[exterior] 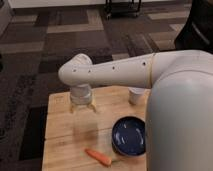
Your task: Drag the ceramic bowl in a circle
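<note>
The ceramic bowl [129, 136] is a round, shallow, glossy dark blue dish. It sits on the wooden table [65, 135] near the front right, partly cut off by my white arm [180, 120]. My gripper [83, 108] points down at the bare table top, behind and to the left of the bowl and well apart from it. Its two fingertips stand spread apart with nothing between them.
A small white cup [136, 95] stands at the back of the table, just under my forearm. An orange carrot [98, 156] lies at the front, left of the bowl. Patterned dark carpet [60, 35] surrounds the table, with a dark cart base [122, 9] far behind.
</note>
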